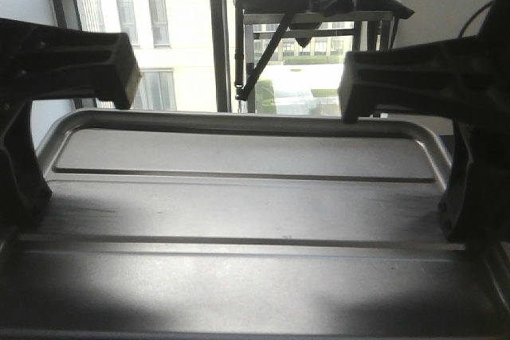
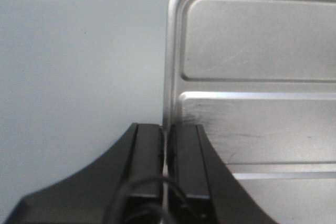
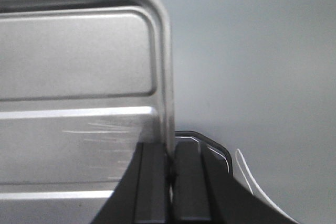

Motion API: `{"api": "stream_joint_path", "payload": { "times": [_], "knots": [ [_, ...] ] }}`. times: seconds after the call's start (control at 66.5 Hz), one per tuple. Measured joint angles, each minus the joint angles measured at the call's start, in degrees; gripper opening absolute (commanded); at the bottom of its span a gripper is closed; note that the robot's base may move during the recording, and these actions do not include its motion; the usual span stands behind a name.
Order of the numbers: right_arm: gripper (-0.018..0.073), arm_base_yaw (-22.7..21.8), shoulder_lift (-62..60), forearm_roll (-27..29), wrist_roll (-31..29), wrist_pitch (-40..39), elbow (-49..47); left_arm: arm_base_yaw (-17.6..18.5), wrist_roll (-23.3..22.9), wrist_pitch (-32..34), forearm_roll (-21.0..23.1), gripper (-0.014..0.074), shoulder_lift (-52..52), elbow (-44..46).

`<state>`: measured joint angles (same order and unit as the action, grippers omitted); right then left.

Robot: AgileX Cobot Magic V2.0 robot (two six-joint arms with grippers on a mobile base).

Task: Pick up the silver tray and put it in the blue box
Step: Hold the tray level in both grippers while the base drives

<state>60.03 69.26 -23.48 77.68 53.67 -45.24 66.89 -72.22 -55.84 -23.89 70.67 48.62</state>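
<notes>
1. Left gripper (image 2: 167,140) is clamped on the left rim of the silver tray (image 1: 239,157).
2. The tray hangs raised between both arms; the blue box is out of view.
3. Right gripper (image 3: 171,156) pinches the right rim. Move both arms together to avoid tilt.

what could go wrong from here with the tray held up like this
The left pincer and right pincer each pinch only the thin rim of the silver tray; the smooth metal might slip. The tray fills the front view and no blue box shows, so placement may be misjudged.
</notes>
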Motion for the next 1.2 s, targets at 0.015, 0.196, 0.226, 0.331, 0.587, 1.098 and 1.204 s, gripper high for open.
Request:
{"api": "stream_joint_path", "payload": {
  "times": [0.015,0.196,0.226,0.331,0.587,1.098,1.204],
  "knots": [
    [0.0055,0.00,0.00,0.00,0.00,0.00,0.00,0.00,0.00,0.00,0.00,-0.0014,0.00,0.00],
    [0.0055,0.00,0.00,0.00,0.00,0.00,0.00,0.00,0.00,0.00,0.00,-0.0013,0.00,0.00],
    [0.0055,0.00,0.00,0.00,0.00,0.00,0.00,0.00,0.00,0.00,0.00,-0.0014,0.00,0.00],
    [0.0055,0.00,0.00,0.00,0.00,0.00,0.00,0.00,0.00,0.00,-0.07,-0.0014,0.00,0.00],
    [0.0055,0.00,0.00,0.00,0.00,0.00,0.00,0.00,0.00,0.00,-0.07,-0.0014,0.00,0.00],
    [0.0055,0.00,0.00,0.00,0.00,0.00,0.00,0.00,0.00,0.00,-0.07,-0.0014,0.00,0.00],
    [0.0055,0.00,0.00,0.00,0.00,0.00,0.00,0.00,0.00,0.13,-0.07,-0.0014,0.00,0.00]
  ]
}}
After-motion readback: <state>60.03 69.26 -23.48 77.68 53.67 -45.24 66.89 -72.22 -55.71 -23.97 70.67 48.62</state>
